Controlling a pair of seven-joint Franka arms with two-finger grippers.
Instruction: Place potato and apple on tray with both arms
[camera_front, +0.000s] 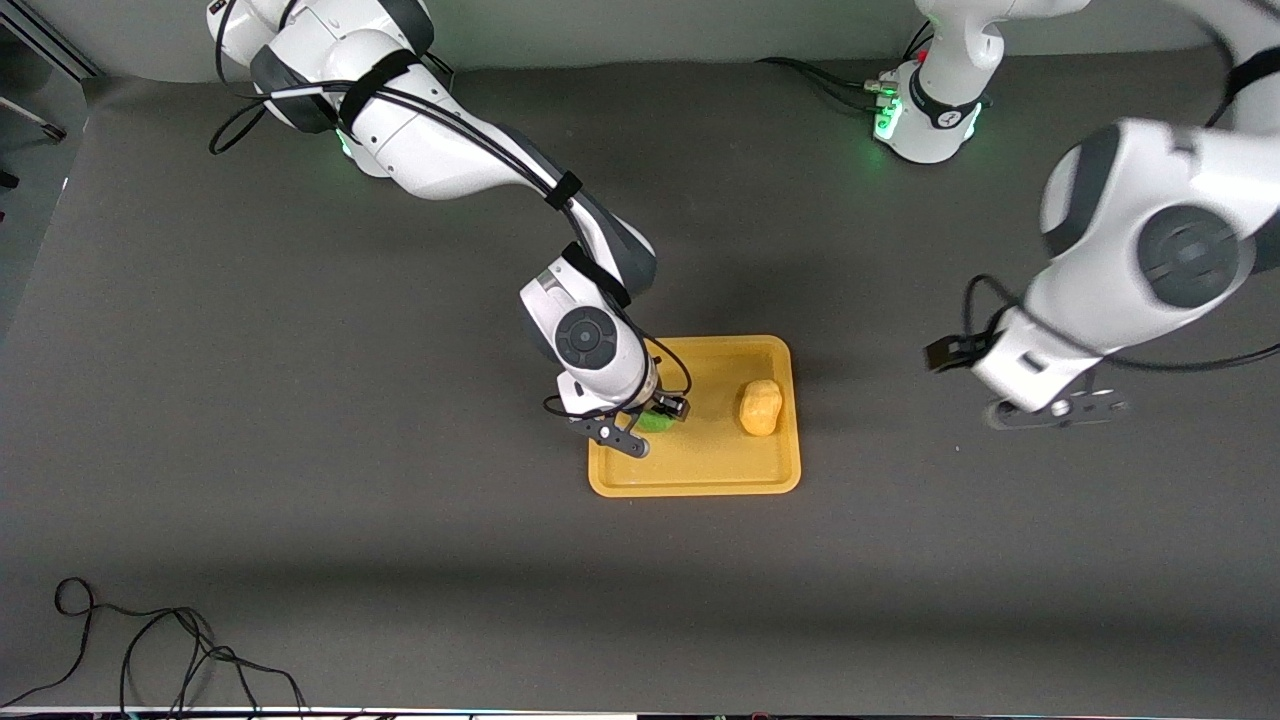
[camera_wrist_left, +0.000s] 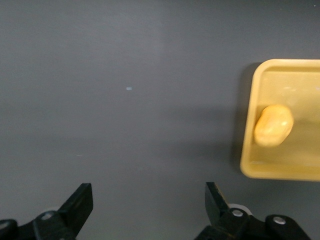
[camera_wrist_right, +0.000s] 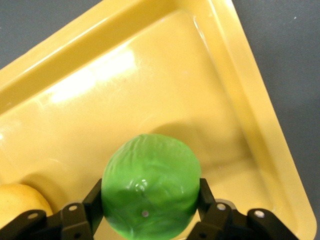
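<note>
The orange-yellow tray (camera_front: 700, 470) lies mid-table. The potato (camera_front: 760, 407) rests in it at the end toward the left arm; it also shows in the left wrist view (camera_wrist_left: 273, 125) and at the edge of the right wrist view (camera_wrist_right: 20, 202). My right gripper (camera_front: 647, 424) is shut on the green apple (camera_front: 655, 421), holding it just over the tray's floor (camera_wrist_right: 165, 100) at the end toward the right arm; the apple (camera_wrist_right: 150, 186) sits between both fingers. My left gripper (camera_front: 1060, 408) is open and empty over bare table beside the tray (camera_wrist_left: 280, 150).
The dark grey table mat (camera_front: 300, 450) spreads all round the tray. A loose black cable (camera_front: 150, 650) lies near the front edge at the right arm's end.
</note>
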